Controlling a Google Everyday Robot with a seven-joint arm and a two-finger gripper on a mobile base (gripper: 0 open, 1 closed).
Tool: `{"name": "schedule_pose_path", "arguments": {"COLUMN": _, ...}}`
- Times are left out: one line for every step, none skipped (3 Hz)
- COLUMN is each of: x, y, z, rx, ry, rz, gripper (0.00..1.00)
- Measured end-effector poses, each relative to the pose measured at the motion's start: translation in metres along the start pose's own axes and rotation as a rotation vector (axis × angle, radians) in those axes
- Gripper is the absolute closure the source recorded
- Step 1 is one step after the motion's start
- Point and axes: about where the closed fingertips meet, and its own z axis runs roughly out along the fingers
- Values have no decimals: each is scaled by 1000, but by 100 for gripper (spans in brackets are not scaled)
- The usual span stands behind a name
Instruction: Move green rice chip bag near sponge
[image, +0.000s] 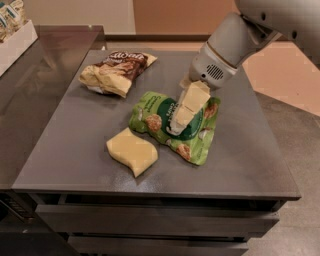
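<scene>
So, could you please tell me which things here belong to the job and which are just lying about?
Job: green bag, sponge, gripper above the green bag.
Lying about: brown bag, white bin at far left.

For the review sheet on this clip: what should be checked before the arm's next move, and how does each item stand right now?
1. Gripper over the correct item: ok. It is above the green rice chip bag, not the brown snack bag.
2. Hold on the bag secure: cannot tell.
3. Sponge visible and uncovered: ok. It lies flat near the table's front edge.
4. Bag close to sponge: ok. The bag's lower left edge lies right beside the sponge; whether they touch, cannot tell.
5. Bag fully on the table: ok.
6. Brown snack bag out of the way: ok. It sits apart at the back left.
</scene>
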Motion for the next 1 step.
{"name": "schedule_pose_path", "arguments": {"x": 0, "y": 0, "z": 0, "rx": 0, "ry": 0, "rz": 0, "gripper": 0}}
